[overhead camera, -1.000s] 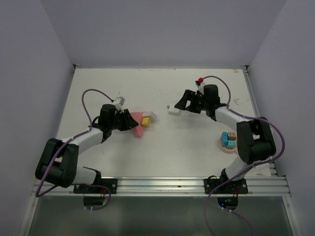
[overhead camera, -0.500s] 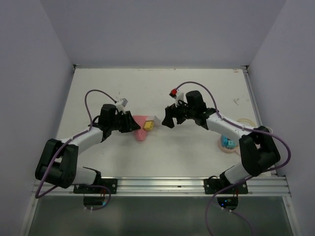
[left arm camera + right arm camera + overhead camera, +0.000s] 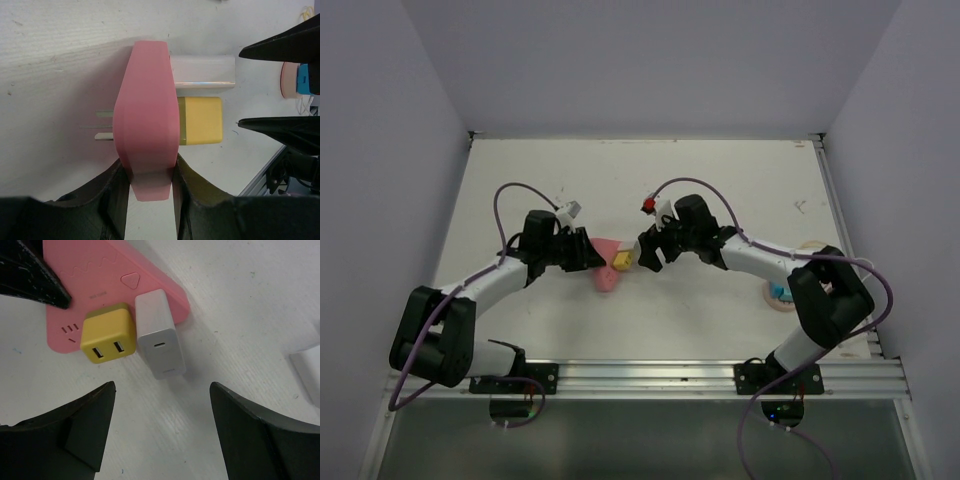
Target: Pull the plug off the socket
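Right gripper (image 3: 162, 384) hangs wide open and empty. The yellow plug (image 3: 107, 339) and white plug (image 3: 160, 335) sit dead ahead, sticking out of the pink socket (image 3: 100, 285) straight toward it, while the left gripper (image 3: 150, 167) clamps that socket's far end.

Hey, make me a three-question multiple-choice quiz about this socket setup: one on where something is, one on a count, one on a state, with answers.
1. Where is the white plug relative to the yellow plug?
A) right beside it on the pink socket block
B) stacked on top of it
C) alone at the far table edge

2. How many plugs sit in the pink socket block?
A) one
B) two
C) four

3. What state is the right tool in?
A) shut on the yellow plug
B) open, touching neither plug
C) shut on a cable

Answers:
1 A: the wrist views show the two side by side against the block.
2 B: one yellow and one white.
3 B: its fingers stand wide apart, short of both plugs.
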